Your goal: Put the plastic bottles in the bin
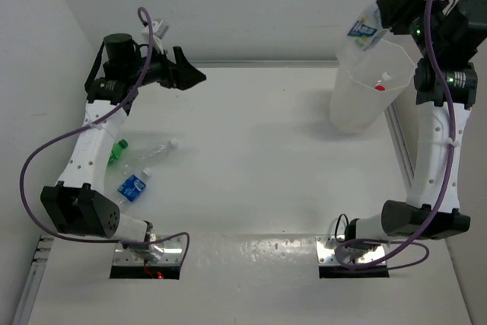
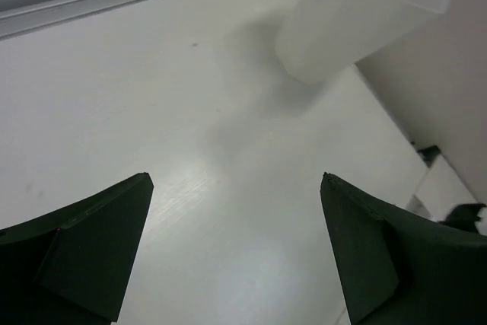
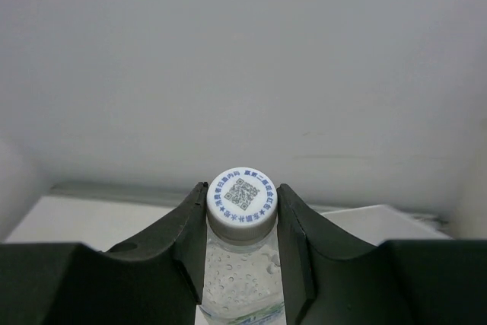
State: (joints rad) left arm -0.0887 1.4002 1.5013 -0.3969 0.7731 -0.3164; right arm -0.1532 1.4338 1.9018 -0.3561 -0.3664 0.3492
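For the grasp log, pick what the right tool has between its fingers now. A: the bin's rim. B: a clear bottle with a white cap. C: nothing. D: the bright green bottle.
B: the right wrist view shows the right tool closed on either side of the white cap of a clear bottle.

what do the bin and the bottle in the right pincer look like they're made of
Bin: seemingly thin translucent white plastic with a frosted finish; a red shape shows dimly through its wall.
Bottle in the right pincer: probably clear, glossy plastic; droplets are visible through it.
Its cap: opaque white plastic, fairly matte, with blue print.
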